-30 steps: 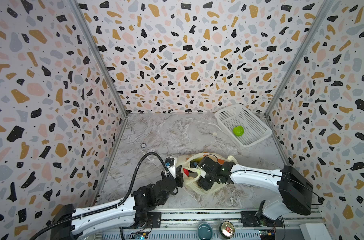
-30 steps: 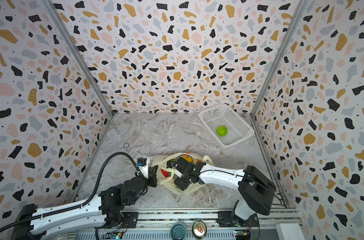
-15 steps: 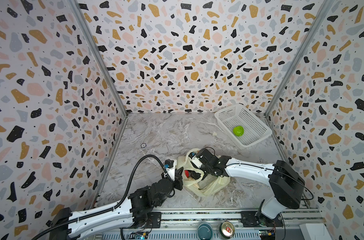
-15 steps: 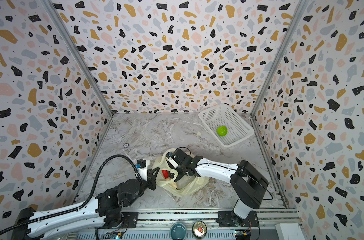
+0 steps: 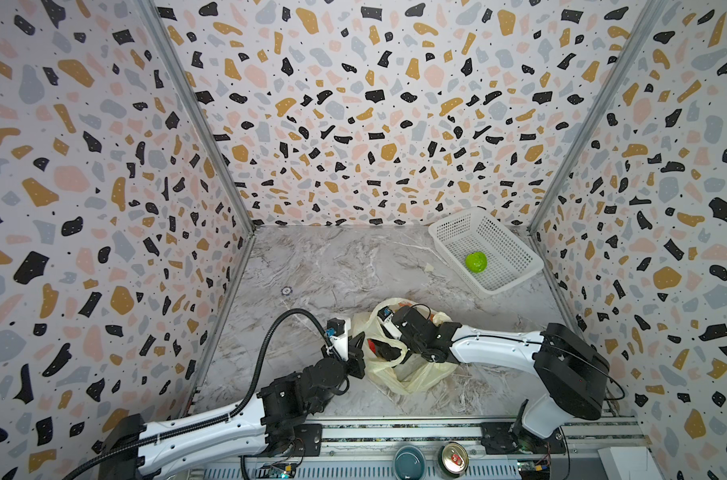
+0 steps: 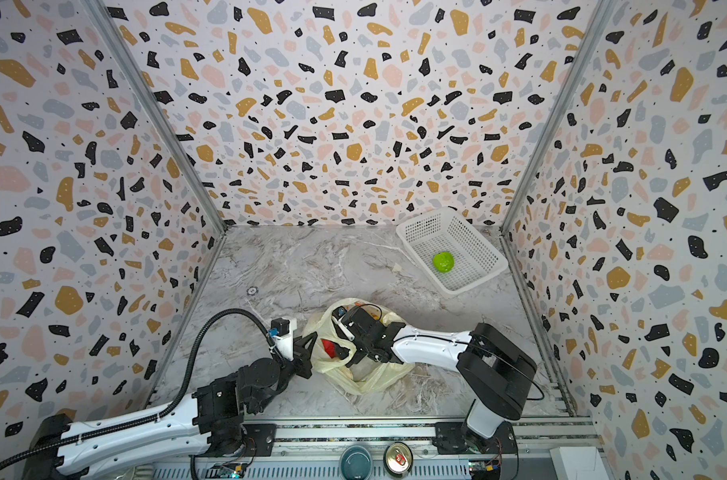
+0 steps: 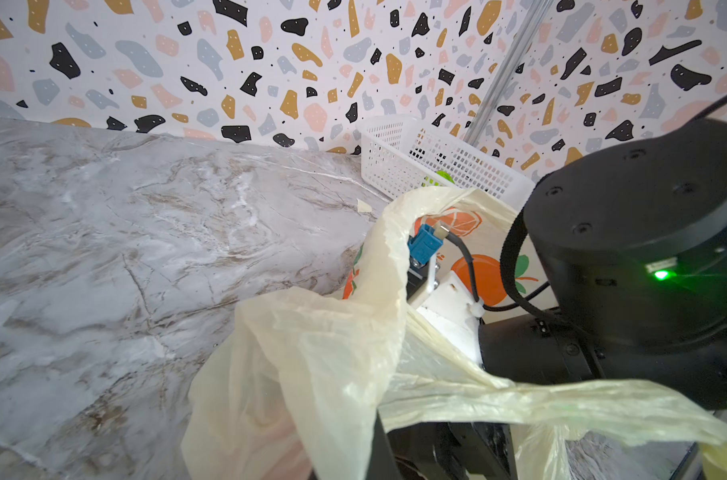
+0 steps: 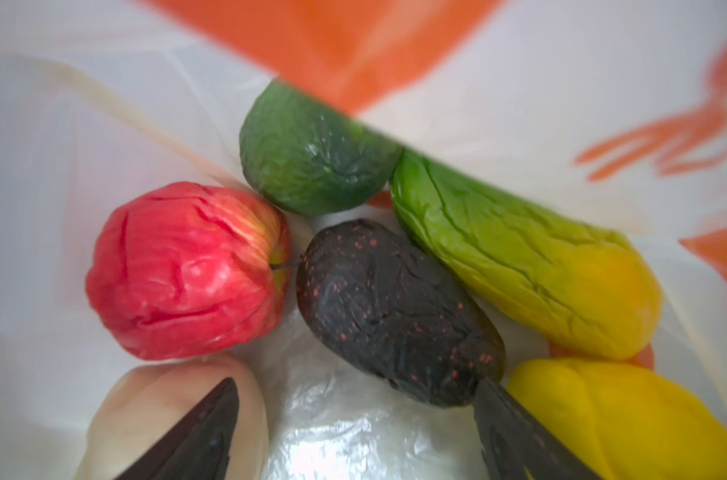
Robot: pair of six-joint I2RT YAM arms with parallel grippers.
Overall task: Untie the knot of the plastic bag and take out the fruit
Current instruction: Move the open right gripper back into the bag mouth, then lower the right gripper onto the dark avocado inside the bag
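The pale-yellow plastic bag [image 5: 411, 374] [image 6: 366, 376] lies near the table's front with its mouth open; no knot shows. My left gripper [image 5: 359, 349] is shut on the bag's left rim, and the film [image 7: 311, 353] drapes over its fingers. My right gripper [image 8: 353, 390] is open inside the bag, just above the fruit. Under it lie a red apple [image 8: 183, 270], a dark green piece [image 8: 311, 153], a near-black piece [image 8: 395, 311], a green-yellow piece [image 8: 519, 266], a yellow piece [image 8: 611, 415] and a cream piece [image 8: 145, 399]. One lime-green fruit [image 5: 476, 262] sits in the white basket [image 5: 503, 257].
The basket stands at the back right against the speckled walls, which close in three sides. A small pale scrap [image 5: 428, 268] lies on the marble beside it. A teal bowl [image 5: 407, 459] and a can [image 5: 453, 457] sit on the front rail.
My right gripper has moved back and left into the bag's mouth, and its jaws have spread wider. The left gripper has kept its hold on the bag's rim.
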